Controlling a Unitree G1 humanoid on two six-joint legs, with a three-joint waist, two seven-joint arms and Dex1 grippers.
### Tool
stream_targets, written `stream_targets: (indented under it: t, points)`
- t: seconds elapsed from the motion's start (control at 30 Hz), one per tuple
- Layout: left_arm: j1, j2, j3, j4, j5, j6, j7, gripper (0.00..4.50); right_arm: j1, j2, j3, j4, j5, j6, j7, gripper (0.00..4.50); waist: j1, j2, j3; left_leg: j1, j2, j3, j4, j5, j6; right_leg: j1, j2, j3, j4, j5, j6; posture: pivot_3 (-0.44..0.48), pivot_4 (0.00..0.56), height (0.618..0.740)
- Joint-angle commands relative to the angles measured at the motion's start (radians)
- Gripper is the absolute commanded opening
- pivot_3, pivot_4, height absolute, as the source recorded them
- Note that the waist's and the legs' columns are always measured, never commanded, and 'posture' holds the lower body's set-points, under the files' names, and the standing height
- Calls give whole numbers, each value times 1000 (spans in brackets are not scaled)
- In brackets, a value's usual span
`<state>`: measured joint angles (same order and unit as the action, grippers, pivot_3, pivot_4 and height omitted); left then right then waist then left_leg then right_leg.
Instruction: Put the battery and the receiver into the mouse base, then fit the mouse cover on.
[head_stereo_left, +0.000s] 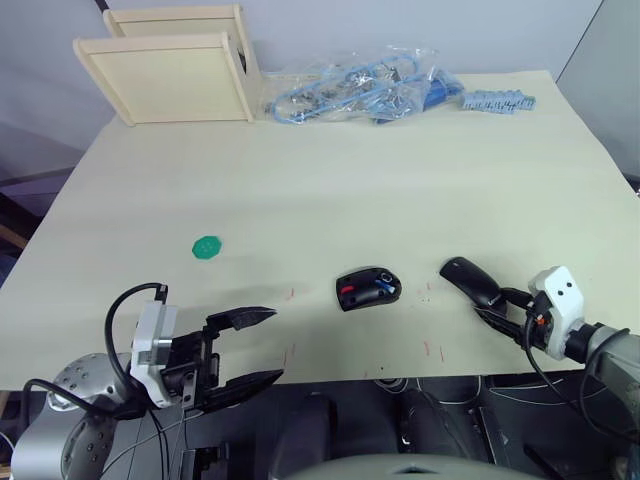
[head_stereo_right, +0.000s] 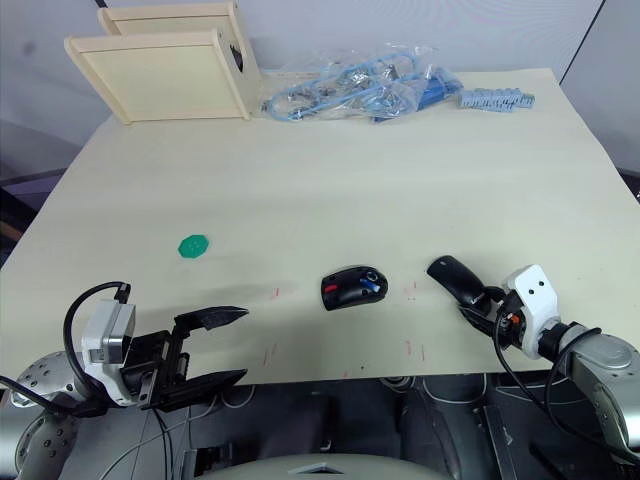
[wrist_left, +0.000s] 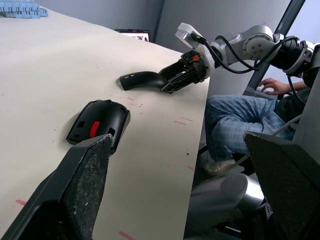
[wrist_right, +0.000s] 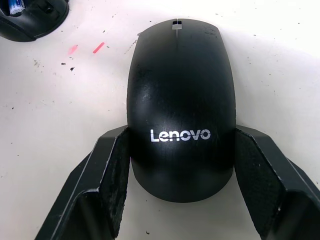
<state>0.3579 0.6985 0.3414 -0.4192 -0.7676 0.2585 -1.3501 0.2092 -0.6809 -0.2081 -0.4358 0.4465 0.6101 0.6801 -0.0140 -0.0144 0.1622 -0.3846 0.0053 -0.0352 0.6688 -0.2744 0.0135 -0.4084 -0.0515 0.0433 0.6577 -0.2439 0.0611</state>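
Observation:
The mouse base lies open near the table's front edge, with red parts and the blue battery in its hollow. The receiver is out of view. To its right the glossy black mouse cover rests on the table, white lettering up in the right wrist view. My right gripper is shut on the cover's near end, a pad pressed against each side. My left gripper hangs open and empty at the front edge, left of the base.
A green disc lies on the left of the table. A wooden rack stands at the back left, beside a plastic bag of blue parts. A seated person's legs show past the table's right side.

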Motion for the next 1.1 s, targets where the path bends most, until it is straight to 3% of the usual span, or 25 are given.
stream_targets:
  t: [0.03,0.63,0.8,1.1]
  points:
    - [-1,0,-5,2,-5,-14,-8,4500,-11,-12,-23,-41,13,-5,6,2845,0,0,0,0,0,0,0,0,0,0,0,0,0,0,0,0,150,740]
    - [-11,-3,-18,22,-2,-31,-12,4500,-60,-62,-45,-89,75,22,51,2845,0,0,0,0,0,0,0,0,0,0,0,0,0,0,0,0,150,740]
    - [-15,8,-6,29,-13,-29,-18,4500,-206,-181,23,-169,103,28,159,2845,-3,0,1,0,1,0,0,0,0,0,1,0,-1,0,0,0,150,740]
    - [-6,19,28,16,-37,-11,-12,4500,-580,-290,223,-120,170,151,339,2845,-1,-1,4,-1,2,0,0,0,0,-1,0,0,-2,0,0,0,150,740]
